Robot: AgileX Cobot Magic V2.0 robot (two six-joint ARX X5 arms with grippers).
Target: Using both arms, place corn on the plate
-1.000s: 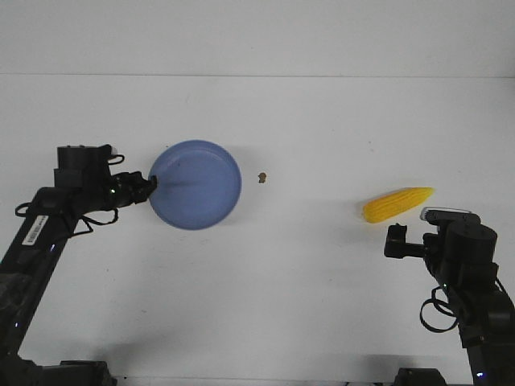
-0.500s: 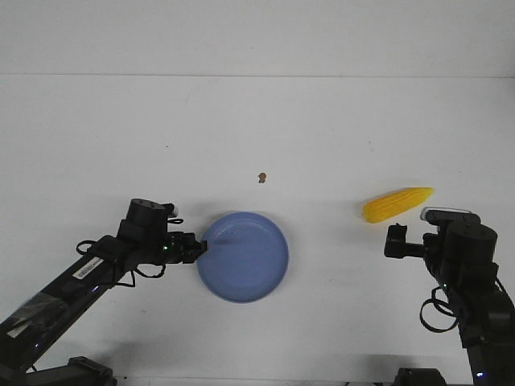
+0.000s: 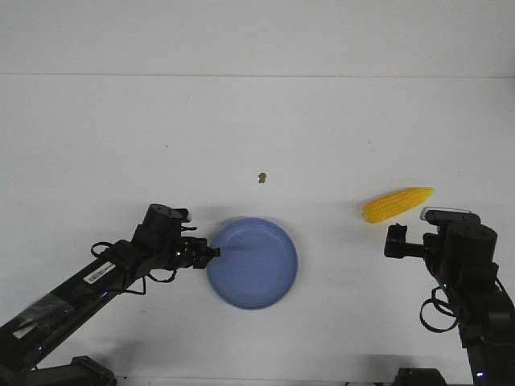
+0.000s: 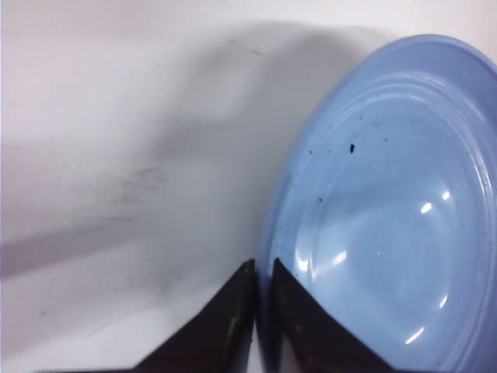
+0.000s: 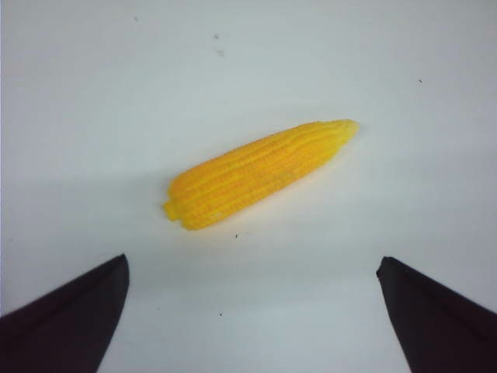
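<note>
The blue plate [image 3: 256,264] lies on the white table at centre front. My left gripper [image 3: 212,252] is shut on the plate's left rim; in the left wrist view the two black fingers pinch the rim [image 4: 264,268] of the plate [image 4: 380,210]. The yellow corn [image 3: 396,204] lies on the table at the right, tip pointing right. My right gripper [image 3: 394,241] is open and empty just in front of the corn; in the right wrist view the corn [image 5: 260,172] lies beyond the spread fingers [image 5: 74,315].
A tiny brown speck [image 3: 261,177] lies on the table behind the plate. The table's far edge runs across the back.
My left arm has carried the plate through the air and down toward the front centre. The right arm and the corn have not moved.
</note>
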